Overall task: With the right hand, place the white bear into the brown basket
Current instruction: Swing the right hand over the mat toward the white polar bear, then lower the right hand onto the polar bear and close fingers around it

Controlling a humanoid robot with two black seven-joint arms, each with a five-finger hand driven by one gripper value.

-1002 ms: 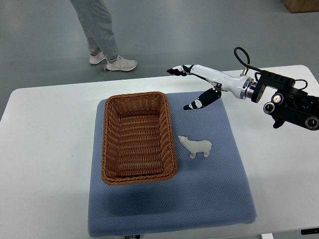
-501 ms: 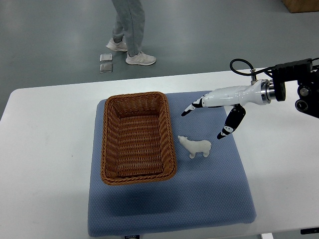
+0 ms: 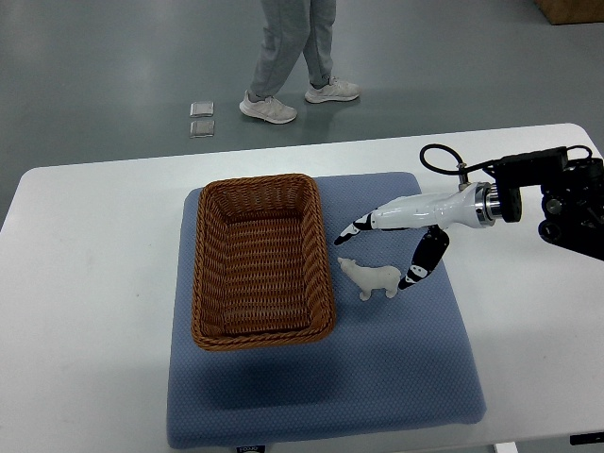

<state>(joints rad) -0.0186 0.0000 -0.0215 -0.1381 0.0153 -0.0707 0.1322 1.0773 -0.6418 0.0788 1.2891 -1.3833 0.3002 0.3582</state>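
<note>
We see the right hand spread open (holding nothing) just above the white bear, fingers and thumb to either side. The bear lies on the blue mat, just right of the brown basket.

A blue mat is laid on the white surface; beyond its far edge, a person's legs and two small floor plates are seen.
</note>
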